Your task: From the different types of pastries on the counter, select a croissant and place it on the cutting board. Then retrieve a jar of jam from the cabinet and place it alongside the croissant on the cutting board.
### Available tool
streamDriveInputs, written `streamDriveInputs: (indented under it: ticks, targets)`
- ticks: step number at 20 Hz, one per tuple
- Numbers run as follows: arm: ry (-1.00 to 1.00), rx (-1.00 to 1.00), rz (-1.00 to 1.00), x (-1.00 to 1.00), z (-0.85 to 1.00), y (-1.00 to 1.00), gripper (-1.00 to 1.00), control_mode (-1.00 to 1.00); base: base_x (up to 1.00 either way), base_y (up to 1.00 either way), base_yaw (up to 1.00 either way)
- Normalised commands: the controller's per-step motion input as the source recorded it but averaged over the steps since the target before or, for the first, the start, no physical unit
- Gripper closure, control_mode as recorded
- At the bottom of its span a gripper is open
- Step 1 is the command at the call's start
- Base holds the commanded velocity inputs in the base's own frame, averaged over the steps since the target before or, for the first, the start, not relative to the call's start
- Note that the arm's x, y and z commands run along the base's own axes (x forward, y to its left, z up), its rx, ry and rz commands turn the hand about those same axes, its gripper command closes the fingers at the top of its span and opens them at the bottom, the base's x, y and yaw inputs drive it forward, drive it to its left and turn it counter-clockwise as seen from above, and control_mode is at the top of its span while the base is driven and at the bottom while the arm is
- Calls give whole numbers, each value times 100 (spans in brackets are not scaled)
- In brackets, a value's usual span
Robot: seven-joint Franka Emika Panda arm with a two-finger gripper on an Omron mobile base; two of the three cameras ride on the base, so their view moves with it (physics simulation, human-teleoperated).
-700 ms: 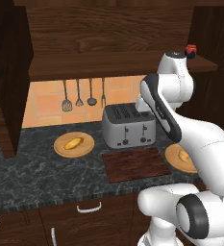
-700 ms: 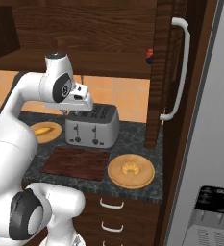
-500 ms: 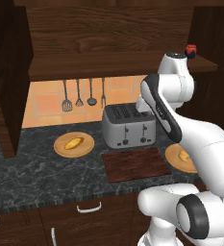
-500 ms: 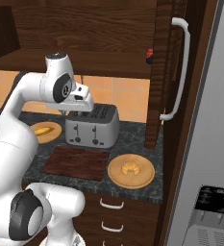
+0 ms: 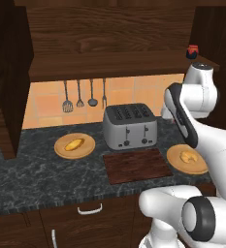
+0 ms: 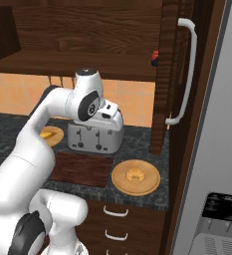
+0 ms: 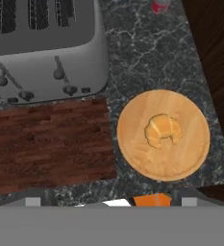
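Note:
The croissant (image 7: 162,130) lies on a round tan plate (image 7: 190,158) at the counter's right end, also seen as croissant (image 5: 187,156) and croissant (image 6: 135,174). The dark reddish cutting board (image 5: 138,165) lies bare in front of the toaster, left of that plate. The smooth bun (image 5: 74,144) rests on the left plate. The jar of jam (image 5: 193,51) stands on the cabinet shelf (image 5: 109,64) at its right end. My gripper (image 6: 114,115) hangs above the gap between the board and the croissant's plate, looking down on croissant and board. Its fingertips (image 7: 188,202) sit wide apart, open and holding nothing.
A silver toaster (image 5: 130,126) stands behind the board. A pale shaker with a red band (image 7: 160,6) stands at the back right of the dark speckled counter (image 5: 32,174). Utensils (image 5: 79,94) hang on the wall. A tall door with a white handle (image 6: 187,74) bounds the right.
The arm has swung to the right and slightly lower, bringing the hand closer over the croissant's plate. The objects have not moved.

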Motion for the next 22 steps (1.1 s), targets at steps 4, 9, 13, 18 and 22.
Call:
streamDriveInputs:
  ticks: [4, 9, 13, 18, 22]
  targets:
    - [9, 1, -23, -11, -51, -51, -100, -100, 0, 0, 0]
    - [9, 0, -17, -9, -50, -28, -100, -100, 0, 0, 0]
    - [0, 0, -18, -13, -57, -33, -100, -100, 0, 0, 0]
    - [1, 0, -18, -1, -58, -23, -100, -100, 0, 0, 0]
    - [0, 0, -17, 12, -40, -3, -100, -100, 0, 0, 0]
